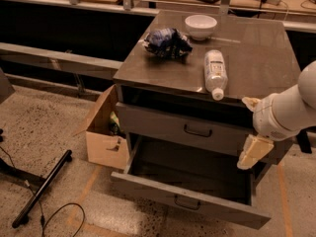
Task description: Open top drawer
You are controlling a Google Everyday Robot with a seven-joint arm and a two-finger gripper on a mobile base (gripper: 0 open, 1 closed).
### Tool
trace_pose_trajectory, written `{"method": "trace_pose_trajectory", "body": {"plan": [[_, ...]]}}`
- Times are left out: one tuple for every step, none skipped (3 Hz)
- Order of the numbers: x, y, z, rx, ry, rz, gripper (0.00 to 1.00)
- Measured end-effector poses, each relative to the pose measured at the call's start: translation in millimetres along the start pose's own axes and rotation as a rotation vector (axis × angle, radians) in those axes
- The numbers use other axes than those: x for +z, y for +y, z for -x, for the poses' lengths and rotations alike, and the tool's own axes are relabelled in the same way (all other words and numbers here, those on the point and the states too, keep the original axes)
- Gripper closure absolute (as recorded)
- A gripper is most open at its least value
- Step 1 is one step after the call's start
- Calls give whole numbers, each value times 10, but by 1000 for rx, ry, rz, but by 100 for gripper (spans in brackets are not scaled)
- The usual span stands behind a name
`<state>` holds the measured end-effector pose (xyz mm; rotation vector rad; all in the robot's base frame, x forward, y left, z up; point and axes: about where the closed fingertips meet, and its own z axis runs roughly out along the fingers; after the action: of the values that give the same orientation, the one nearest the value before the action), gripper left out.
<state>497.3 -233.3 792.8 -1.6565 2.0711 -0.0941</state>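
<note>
The top drawer is the upper grey front of the cabinet, with a small dark handle at its middle. It sits in, with a dark gap above it under the cabinet top. The lower drawer is pulled far out and shows its inside. My gripper is at the right end of the top drawer's front, to the right of the handle and apart from it. Its cream fingers are spread and hold nothing.
On the cabinet top lie a clear bottle, a crumpled blue bag and a white bowl. An open cardboard box stands left of the cabinet. A black bar and a cable lie on the floor.
</note>
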Motion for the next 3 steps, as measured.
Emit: {"method": "trace_pose_trajectory", "body": {"plan": [[281, -61, -24, -30, -6, 15, 0], [528, -49, -134, -45, 12, 58, 0], [740, -63, -214, -60, 23, 82, 0]]}}
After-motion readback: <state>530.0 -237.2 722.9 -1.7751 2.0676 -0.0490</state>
